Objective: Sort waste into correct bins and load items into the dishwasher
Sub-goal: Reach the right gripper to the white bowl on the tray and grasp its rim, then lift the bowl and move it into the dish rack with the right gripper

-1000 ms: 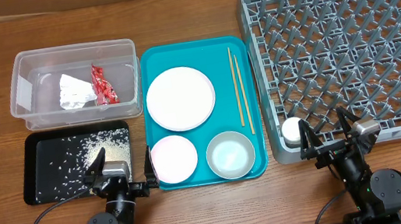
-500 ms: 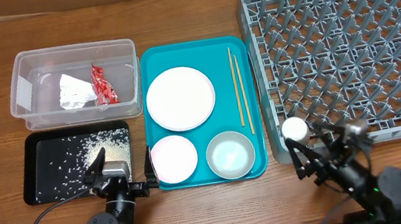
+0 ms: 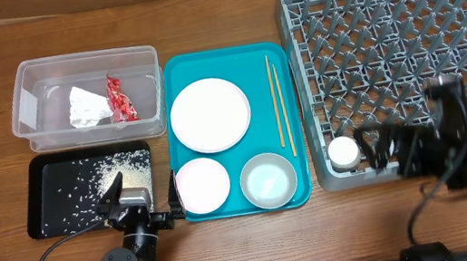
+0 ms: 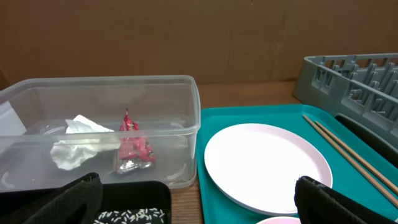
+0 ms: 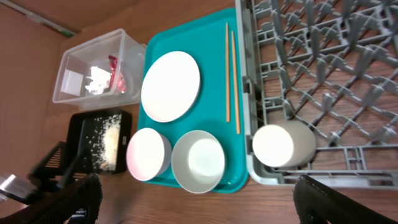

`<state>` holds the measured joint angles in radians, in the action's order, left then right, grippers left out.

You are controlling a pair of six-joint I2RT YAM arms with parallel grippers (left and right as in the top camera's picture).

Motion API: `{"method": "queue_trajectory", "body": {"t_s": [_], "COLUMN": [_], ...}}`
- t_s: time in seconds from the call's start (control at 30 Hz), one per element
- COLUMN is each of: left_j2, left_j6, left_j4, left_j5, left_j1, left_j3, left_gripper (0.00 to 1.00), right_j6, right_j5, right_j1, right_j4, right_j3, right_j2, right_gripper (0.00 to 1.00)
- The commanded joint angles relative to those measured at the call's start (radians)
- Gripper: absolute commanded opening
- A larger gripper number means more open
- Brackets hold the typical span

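Nearest us, at 7 o'clock on the table, the left gripper [image 3: 143, 189] stands spread and empty. At 4 o'clock we see the right gripper [image 5: 199, 186] likewise spread, holding nothing. Just left of it, the white cup [image 3: 343, 152] sits in the 7 o'clock corner of the grey rack [image 3: 403, 33].

The table [image 3: 231, 241] is brown wood with dark lines in it, not shiny. The tub [image 4: 186, 124] is smooth see-through plastic, a bit cloudy. Inside it, the wrapper [image 4: 134, 149] is crinkly and shiny, and the paper scrap [image 4: 78, 149] is crumpled and dull. The black tray [image 3: 45, 225] looks like smooth plastic. The teal serving tray [image 3: 251, 59] is smooth plastic with a soft shine. The dish rack [image 3: 296, 39] is dull grey plastic. The chopsticks [image 3: 274, 106] are pale bare wood. The plate [image 3: 209, 115] is smooth.
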<state>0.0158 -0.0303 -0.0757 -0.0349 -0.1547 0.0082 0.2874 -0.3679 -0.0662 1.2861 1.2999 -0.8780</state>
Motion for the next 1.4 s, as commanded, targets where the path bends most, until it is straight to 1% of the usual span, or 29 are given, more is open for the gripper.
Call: {"method": "queue_trajectory", "body": {"t_s": [0.0, 0.1, 0.2, 0.3, 0.37, 0.43, 0.47, 0.53, 0.57, 0.63, 0.67, 0.73, 0.83, 0.9, 1.1, 1.2, 1.3, 1.33, 1.37], "left_j2": [-0.005, -0.005, -0.005, -0.005, -0.005, -0.005, -0.005, -0.005, -0.005, -0.005, -0.005, -0.005, -0.005, -0.005, -0.005, -0.005, -0.005, -0.005, -0.005], "left_j6": [-0.018, -0.018, -0.018, -0.018, -0.018, -0.018, -0.018, -0.018, -0.018, -0.018, -0.018, -0.018, -0.018, -0.018, -0.018, -0.018, -0.018, -0.018, -0.018], "left_j4": [0.002, 0.001, 0.001, 0.001, 0.001, 0.001, 0.001, 0.001, 0.001, 0.001, 0.001, 0.001, 0.001, 0.001, 0.001, 0.001, 0.001, 0.001, 0.001], "left_j5": [0.006, 0.006, 0.006, 0.006, 0.006, 0.006, 0.006, 0.006, 0.006, 0.006, 0.006, 0.006, 0.006, 0.006, 0.006, 0.006, 0.006, 0.006, 0.006], "left_j1": [0.008, 0.008, 0.008, 0.008, 0.008, 0.008, 0.008, 0.008, 0.008, 0.008, 0.008, 0.008, 0.008, 0.008, 0.008, 0.008, 0.008, 0.008, 0.008], "left_j3": [-0.003, -0.003, -0.003, -0.003, -0.003, -0.003, -0.003, -0.003, -0.003, -0.003, -0.003, -0.003, -0.003, -0.003, -0.003, -0.003, -0.003, -0.003, -0.003], "left_gripper": [1.00, 1.00, 1.00, 1.00, 1.00, 1.00, 1.00, 1.00, 1.00, 1.00, 1.00, 1.00, 1.00, 1.00, 1.00, 1.00, 1.00, 1.00, 1.00], "right_j6": [0.000, -0.001, 0.007, 0.096, 0.176, 0.227, 0.246, 0.251, 0.251, 0.245, 0.236, 0.210, 0.112, 0.075, 0.074, 0.074, 0.075, 0.075, 0.074], "right_j5": [-0.097, -0.145, -0.091, 0.038, 0.162, 0.259, 0.293, 0.343, 0.356, 0.383, 0.449, 0.488, 0.455, 0.463, 0.500, 0.509, 0.501, 0.497, 0.494], "right_j1": [-0.002, -0.027, -0.140, -0.302, -0.433, -0.524, -0.554, -0.628, -0.642, -0.657, -0.657, -0.657, -0.658, -0.658, -0.657, -0.657, -0.657, -0.657, -0.657], "right_j4": [0.017, 0.047, 0.073, 0.038, -0.024, -0.080, -0.100, -0.136, -0.147, -0.183, -0.212, -0.247, -0.321, -0.347, -0.393, -0.412, -0.413, -0.410, -0.410], "right_j3": [0.082, 0.080, 0.053, 0.002, -0.048, -0.087, -0.100, -0.112, -0.112, -0.116, -0.127, -0.144, -0.178, -0.193, -0.194, -0.194, -0.195, -0.197, -0.202], "right_j2": [-0.141, -0.232, -0.312, -0.361, -0.386, -0.403, -0.410, -0.438, -0.447, -0.468, -0.496, -0.531, -0.595, -0.655, -0.786, -0.821, -0.848, -0.853, -0.858], "right_gripper": [1.00, 1.00, 1.00, 1.00, 1.00, 1.00, 0.99, 0.86, 0.85, 0.75, 0.70, 0.70, 0.70, 0.70, 0.70, 0.66, 0.44, 0.40, 0.39]}}
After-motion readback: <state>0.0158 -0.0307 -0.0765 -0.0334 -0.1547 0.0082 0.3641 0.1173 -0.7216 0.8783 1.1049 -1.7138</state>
